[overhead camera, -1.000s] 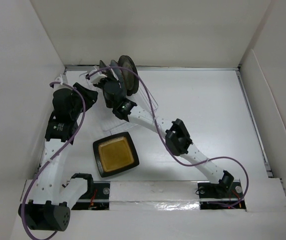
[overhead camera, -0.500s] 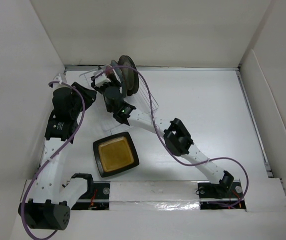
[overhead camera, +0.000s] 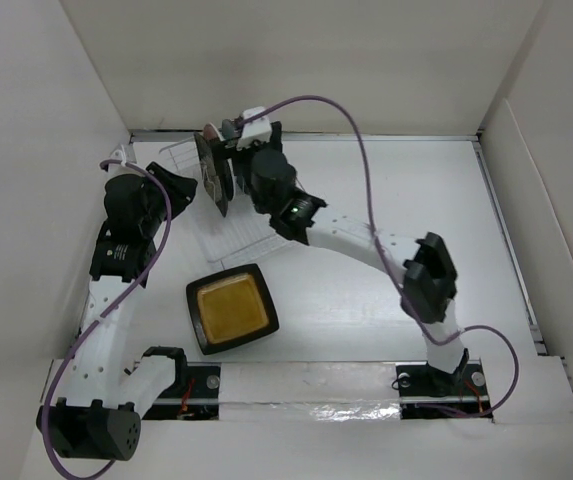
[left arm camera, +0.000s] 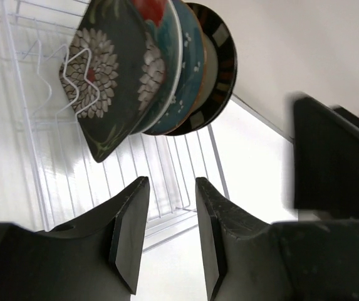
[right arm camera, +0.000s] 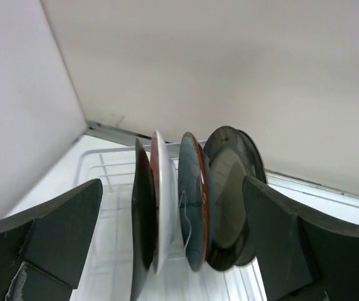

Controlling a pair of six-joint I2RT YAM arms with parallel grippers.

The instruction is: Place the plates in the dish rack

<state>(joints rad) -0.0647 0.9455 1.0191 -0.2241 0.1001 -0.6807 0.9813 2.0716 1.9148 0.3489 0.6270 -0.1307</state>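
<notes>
Several plates (overhead camera: 213,172) stand on edge in the clear wire dish rack (overhead camera: 188,155) at the back left. In the left wrist view they are a square black floral one (left arm camera: 104,75), a red-patterned one (left arm camera: 155,15), a teal one (left arm camera: 188,69) and a black gold-rimmed one (left arm camera: 222,59). My right gripper (overhead camera: 231,150) hovers over them, open wide (right arm camera: 171,188), touching none of them. My left gripper (overhead camera: 181,185) sits beside the dish rack, open with nothing between its jaws (left arm camera: 170,232). A square dark-brown plate with an amber centre (overhead camera: 231,310) lies flat on the table.
The rack's wire floor (left arm camera: 160,175) runs toward the white side wall (overhead camera: 76,150) and back wall (overhead camera: 366,70). The right arm (overhead camera: 366,240) arches over the table's middle, its purple cable (overhead camera: 356,150) looping high.
My right gripper has opened wide, let go of a plate in the rack and drawn back; its elbow swung right. The left gripper has hardly moved.
</notes>
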